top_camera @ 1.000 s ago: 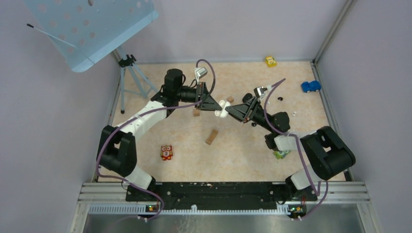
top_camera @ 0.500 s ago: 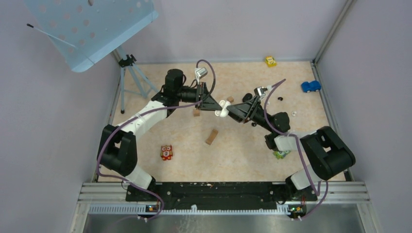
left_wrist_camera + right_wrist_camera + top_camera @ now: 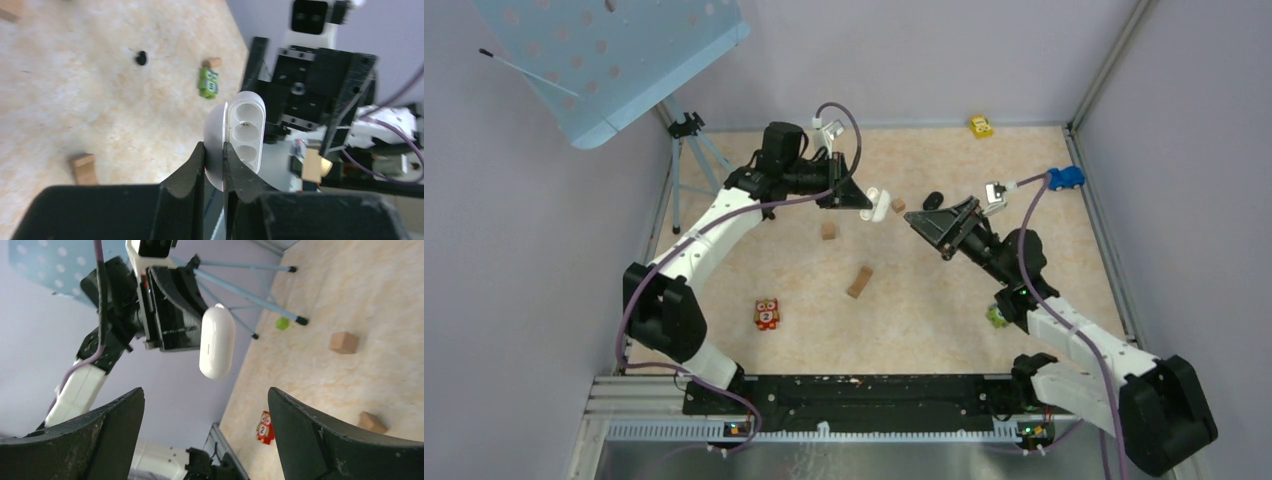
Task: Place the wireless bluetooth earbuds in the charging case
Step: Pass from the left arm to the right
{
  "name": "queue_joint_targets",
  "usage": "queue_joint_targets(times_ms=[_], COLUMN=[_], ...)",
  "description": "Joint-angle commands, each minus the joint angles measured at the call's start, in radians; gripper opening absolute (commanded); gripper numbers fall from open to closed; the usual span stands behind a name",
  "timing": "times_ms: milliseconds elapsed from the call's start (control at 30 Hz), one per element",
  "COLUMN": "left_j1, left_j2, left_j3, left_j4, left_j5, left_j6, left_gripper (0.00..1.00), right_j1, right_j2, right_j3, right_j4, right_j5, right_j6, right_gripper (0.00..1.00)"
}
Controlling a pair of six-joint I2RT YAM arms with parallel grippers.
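Note:
My left gripper point(image 3: 861, 203) holds the white charging case point(image 3: 876, 205) up above the table. In the left wrist view its jaws point(image 3: 214, 147) are shut on the open lid, and the case body point(image 3: 246, 130) shows empty wells. My right gripper point(image 3: 924, 232) stands to the right of the case, apart from it. Its fingers are spread wide in the right wrist view point(image 3: 206, 390), with nothing between them, and the case point(image 3: 217, 340) hangs beyond them. One tiny black earbud point(image 3: 141, 58) lies on the table. No earbud is in either gripper.
Tan wooden blocks point(image 3: 828, 231) point(image 3: 860, 281) point(image 3: 898, 204) lie near the middle, beside a black oval thing point(image 3: 933, 200). A red owl toy point(image 3: 767, 314), a green toy point(image 3: 996, 316), a blue car point(image 3: 1064, 178) and a yellow car point(image 3: 981, 126) are scattered about. A tripod point(image 3: 689, 150) stands far left.
The right gripper has opened wide and drawn back to the right, away from the case. The left gripper has carried the case a little farther back.

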State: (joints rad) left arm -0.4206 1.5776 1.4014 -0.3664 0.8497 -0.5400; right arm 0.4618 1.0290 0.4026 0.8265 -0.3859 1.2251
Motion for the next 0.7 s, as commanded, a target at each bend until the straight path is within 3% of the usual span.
queue_joint_targets(times_ms=[0,200,367,533,667], left_j1=[-0.011,-0.059,-0.074,-0.082,-0.084], left_j2=[-0.030,-0.021,-0.005,-0.008,-0.012], left_j3=[0.059,0.115,0.127,0.124,0.119], left_j4=[-0.152,-0.224,-0.240,-0.240,-0.241], left_j5=[-0.188,-0.314,-0.328,-0.335,-0.334], left_j6=[0.116,0.150,0.138,0.133,0.136], left_gripper=[0.00,0.00,0.00,0.00,0.00], right_j1=[0.004,0.079,0.196,0.227,0.227], right_j2=[-0.112,-0.062,0.059,0.121,0.151], right_j3=[0.172,0.308,0.420,0.397,0.417], right_j4=[-0.592,-0.740,-0.807,-0.674,-0.665], right_j5=[0.198,0.293,0.425,0.436,0.429], right_j6=[-0.201,-0.209,-0.246,-0.224,-0.242], right_gripper=[0.90,0.91,0.93,0.90,0.84])
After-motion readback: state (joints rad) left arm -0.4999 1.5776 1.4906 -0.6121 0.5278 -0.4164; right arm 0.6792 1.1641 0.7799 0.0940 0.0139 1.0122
